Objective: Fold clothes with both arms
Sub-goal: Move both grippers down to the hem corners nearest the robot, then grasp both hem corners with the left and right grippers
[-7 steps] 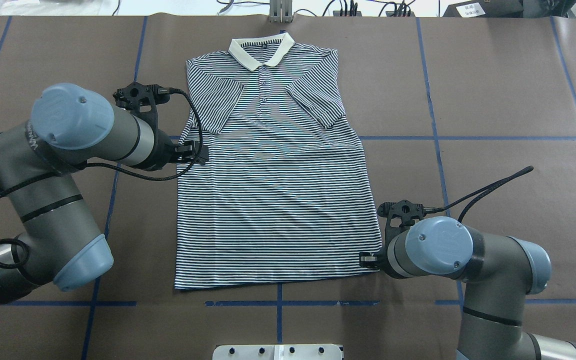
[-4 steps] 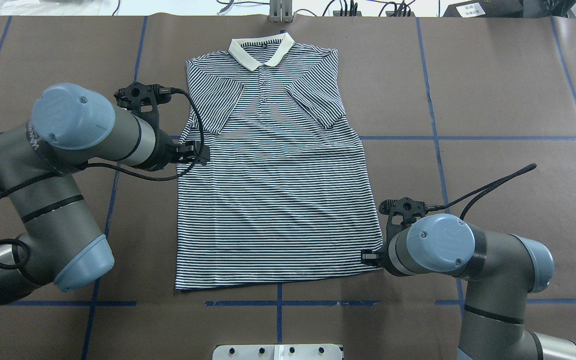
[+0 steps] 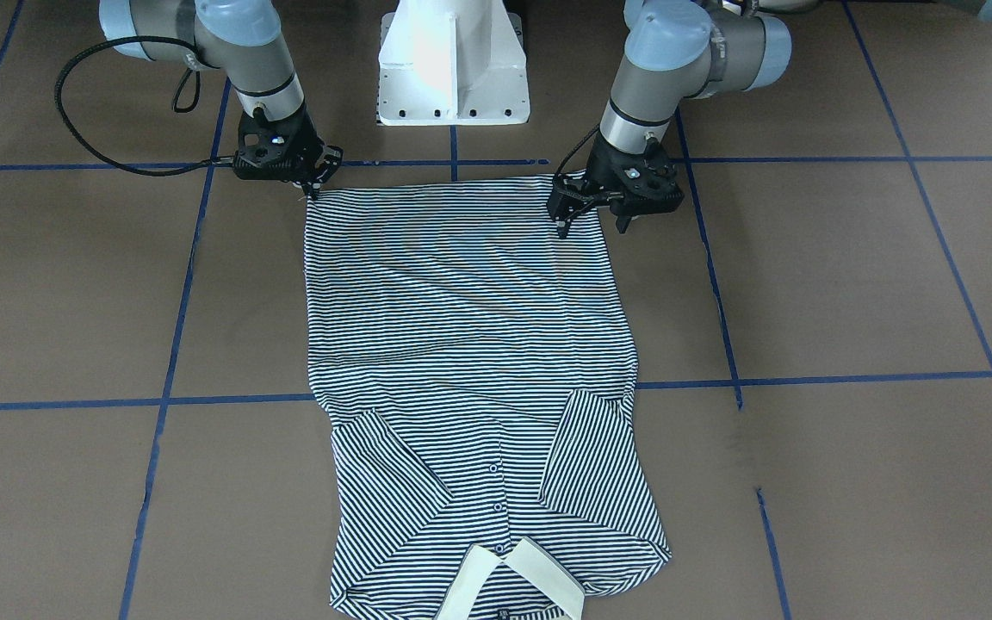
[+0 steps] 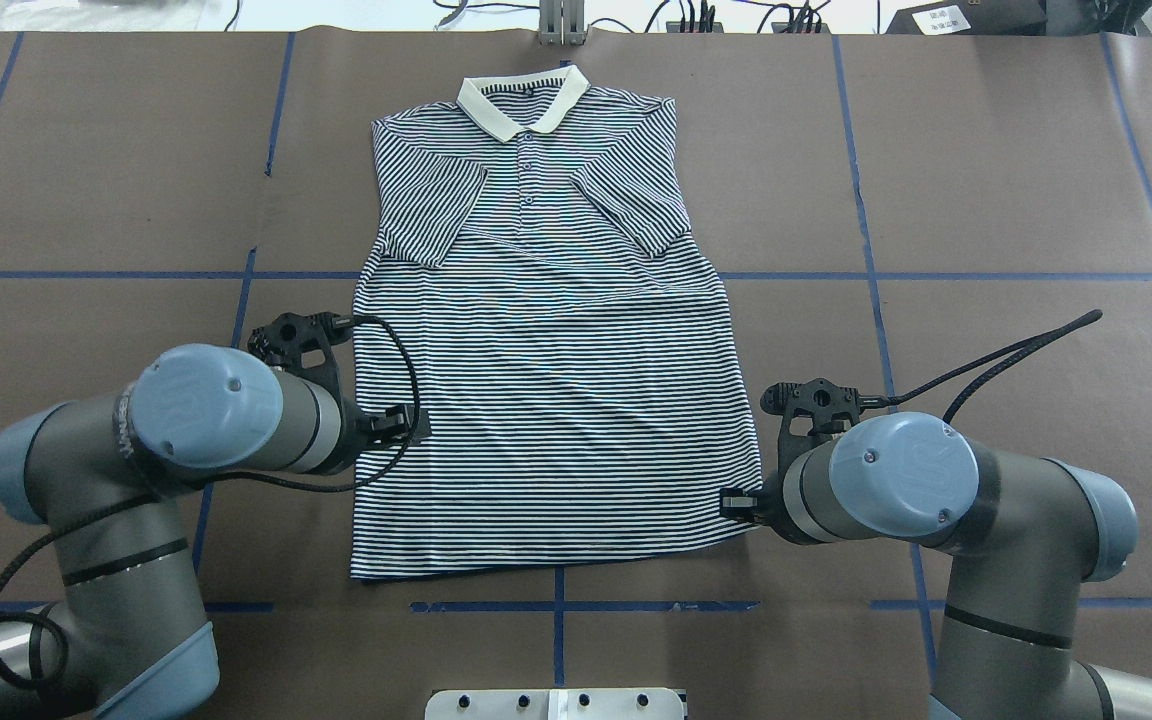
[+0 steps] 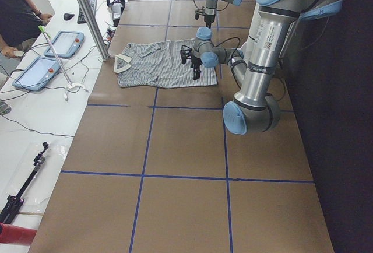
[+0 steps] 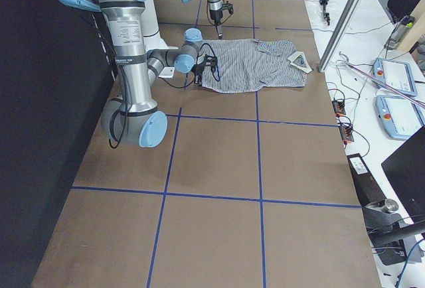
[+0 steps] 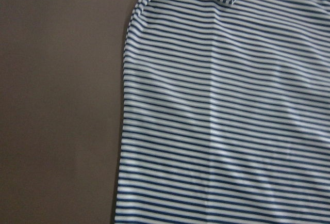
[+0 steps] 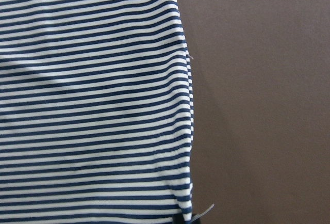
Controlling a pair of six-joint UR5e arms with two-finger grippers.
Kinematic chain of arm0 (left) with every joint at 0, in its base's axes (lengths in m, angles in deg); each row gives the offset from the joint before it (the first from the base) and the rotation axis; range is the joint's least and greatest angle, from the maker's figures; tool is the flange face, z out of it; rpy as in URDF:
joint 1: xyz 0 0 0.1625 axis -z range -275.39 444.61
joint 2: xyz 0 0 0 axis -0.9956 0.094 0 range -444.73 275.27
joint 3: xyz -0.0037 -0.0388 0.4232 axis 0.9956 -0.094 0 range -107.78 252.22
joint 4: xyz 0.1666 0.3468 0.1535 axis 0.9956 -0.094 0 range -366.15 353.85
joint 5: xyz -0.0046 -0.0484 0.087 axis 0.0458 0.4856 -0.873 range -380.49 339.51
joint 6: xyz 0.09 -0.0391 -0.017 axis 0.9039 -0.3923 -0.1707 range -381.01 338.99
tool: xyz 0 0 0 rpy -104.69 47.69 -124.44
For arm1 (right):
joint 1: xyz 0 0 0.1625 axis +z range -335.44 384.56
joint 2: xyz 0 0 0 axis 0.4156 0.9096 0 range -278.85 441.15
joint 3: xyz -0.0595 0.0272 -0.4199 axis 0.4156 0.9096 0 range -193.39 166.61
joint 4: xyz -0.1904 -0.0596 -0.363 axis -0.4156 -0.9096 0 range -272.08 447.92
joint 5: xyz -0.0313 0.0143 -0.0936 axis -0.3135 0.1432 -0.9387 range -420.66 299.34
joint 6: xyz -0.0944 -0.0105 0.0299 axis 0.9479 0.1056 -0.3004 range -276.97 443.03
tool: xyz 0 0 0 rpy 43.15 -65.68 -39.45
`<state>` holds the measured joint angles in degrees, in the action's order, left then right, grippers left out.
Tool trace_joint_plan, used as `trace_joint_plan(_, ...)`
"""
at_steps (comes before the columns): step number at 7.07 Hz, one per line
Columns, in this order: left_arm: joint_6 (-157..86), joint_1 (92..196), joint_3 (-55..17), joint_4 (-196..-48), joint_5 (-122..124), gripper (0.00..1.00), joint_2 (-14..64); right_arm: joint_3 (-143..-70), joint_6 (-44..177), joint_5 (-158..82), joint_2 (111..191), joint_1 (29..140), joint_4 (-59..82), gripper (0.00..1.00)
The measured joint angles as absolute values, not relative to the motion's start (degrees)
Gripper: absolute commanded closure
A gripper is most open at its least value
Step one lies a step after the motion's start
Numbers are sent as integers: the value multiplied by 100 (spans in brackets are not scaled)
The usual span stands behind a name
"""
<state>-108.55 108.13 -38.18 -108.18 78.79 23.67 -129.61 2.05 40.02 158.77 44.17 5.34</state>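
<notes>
- The polo shirt (image 4: 556, 400) lies flat, front up, mid-table (image 4: 986, 200). Its cream collar (image 4: 521, 105) is at 12 o'clock and its hem at 6 o'clock in the overhead view, with both sleeves folded inward over the chest.
- The left tool (image 3: 592, 222) is over the shirt's side edge, at about 8 o'clock from the shirt's middle, with its fingers spread.
- The right tool (image 4: 736, 503) is at the hem corner, at about 4 o'clock. It pinches the cloth.
</notes>
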Motion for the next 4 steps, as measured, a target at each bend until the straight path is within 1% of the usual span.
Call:
trace_joint_plan(2,-11273,10351,-4167,-10811,7809,0,1922,-12997,249,4019,15871,4445,541,100)
trace_joint_plan(4,-11564,10061,-4240,-10804,7797,0,1774,-13011,267,4017,15864,4475,547,100)
